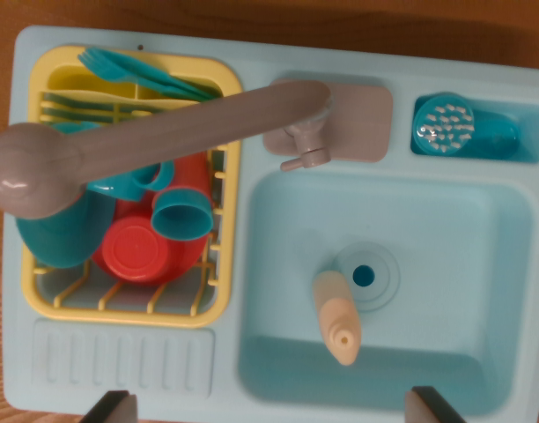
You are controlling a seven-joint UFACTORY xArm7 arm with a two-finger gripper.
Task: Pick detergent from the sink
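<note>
Seen from above in the wrist view, a pale blue plastic toy sink unit (252, 379) sits on a wooden surface (252, 18). Its smooth rectangular basin (507, 264) holds the detergent bottle (337, 315), a peach-coloured, rounded bottle standing upright with the nozzle up, just beside the round drain (365, 276). To the wrist view's left, a yellow slatted dish rack (218, 308) is packed with dishes: a red dish bottom-up, a teal cup (183, 211) tipped on its side, a teal bowl (54, 233) and teal forks (133, 72) along the top edge. A long grey faucet (146, 141) with a bulbous end swings across the rack from its grey base plate (362, 123), where a small lever (306, 159) sticks out. In a small recess at the upper right lies a teal brush (446, 125) with white bristle dots. Ribbed grooves (120, 359) mark the draining area below the rack. The gripper (274, 410) shows only as two dark fingertips at the bottom edge, spread wide apart and holding nothing, above the basin's near wall.
</note>
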